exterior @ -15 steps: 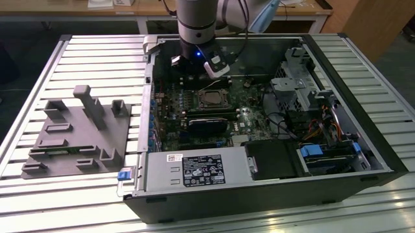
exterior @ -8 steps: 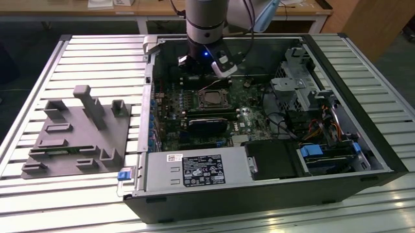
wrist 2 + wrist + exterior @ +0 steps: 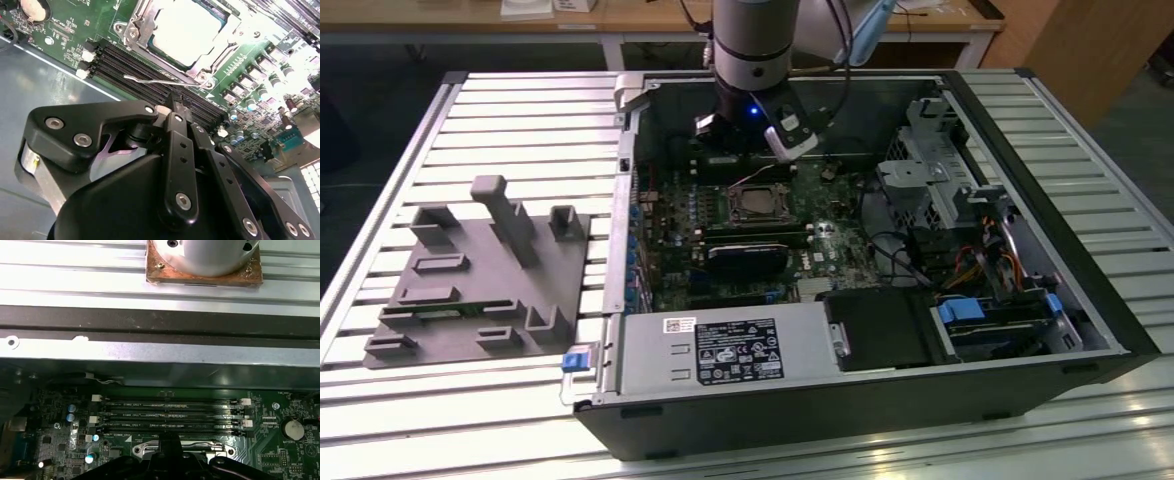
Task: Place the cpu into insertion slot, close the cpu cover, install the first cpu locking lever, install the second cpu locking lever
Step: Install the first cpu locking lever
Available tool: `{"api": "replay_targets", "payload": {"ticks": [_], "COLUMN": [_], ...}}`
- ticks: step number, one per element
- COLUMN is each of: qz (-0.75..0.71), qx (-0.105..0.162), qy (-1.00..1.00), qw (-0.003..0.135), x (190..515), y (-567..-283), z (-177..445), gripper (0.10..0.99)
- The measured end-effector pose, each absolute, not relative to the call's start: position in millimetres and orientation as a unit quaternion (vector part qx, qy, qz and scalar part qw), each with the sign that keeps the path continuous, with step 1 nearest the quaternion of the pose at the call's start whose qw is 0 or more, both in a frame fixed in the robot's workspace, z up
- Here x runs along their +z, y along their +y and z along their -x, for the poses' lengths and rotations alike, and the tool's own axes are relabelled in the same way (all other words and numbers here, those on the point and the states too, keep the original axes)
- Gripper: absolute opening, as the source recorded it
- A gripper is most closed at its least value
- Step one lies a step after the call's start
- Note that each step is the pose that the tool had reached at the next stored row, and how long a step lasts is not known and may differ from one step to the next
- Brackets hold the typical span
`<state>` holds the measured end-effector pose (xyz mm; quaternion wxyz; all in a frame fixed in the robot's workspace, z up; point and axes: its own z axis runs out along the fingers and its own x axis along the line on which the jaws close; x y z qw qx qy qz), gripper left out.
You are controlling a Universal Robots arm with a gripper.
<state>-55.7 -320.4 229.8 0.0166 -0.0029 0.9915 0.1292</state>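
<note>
An open computer case [image 3: 854,400] lies on a slatted metal worktop [image 3: 454,420]; a grey moulded fixture [image 3: 480,280] sits at 9 o'clock from it in the exterior view. The arm reaches down into the case, and the gripper [image 3: 750,150] hangs just at 12 o'clock of the insertion slot [image 3: 758,205]. In the second wrist view the cpu [image 3: 187,27] lies seated, with the cpu cover [image 3: 142,22] folded down around it. A thin wire locking lever [image 3: 150,80] stands loose along the socket edge nearest the memory slots [image 3: 170,412]. The gripper's fingers look pressed together and empty, their tip just beside that lever. The lever step seems to be in hand, though which lever it is cannot be told; seating it likely calls for a steady downward press and a sideways tuck under its catch.
</note>
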Motion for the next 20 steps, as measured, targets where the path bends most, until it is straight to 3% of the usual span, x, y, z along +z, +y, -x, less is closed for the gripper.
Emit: {"api": "replay_targets", "payload": {"ticks": [4, 14, 20], "qz": [0.003, 0.006, 0.005], "qx": [0.128, 0.121, 0.121], "qy": [0.992, 0.991, 0.991], "qw": [0.018, 0.052, 0.064], "x": [229.5, 223.6, 218.8], "y": [-320.2, -320.3, -320.3], "z": [55.7, 57.5, 57.4], "gripper": [0.106, 0.106, 0.106]}}
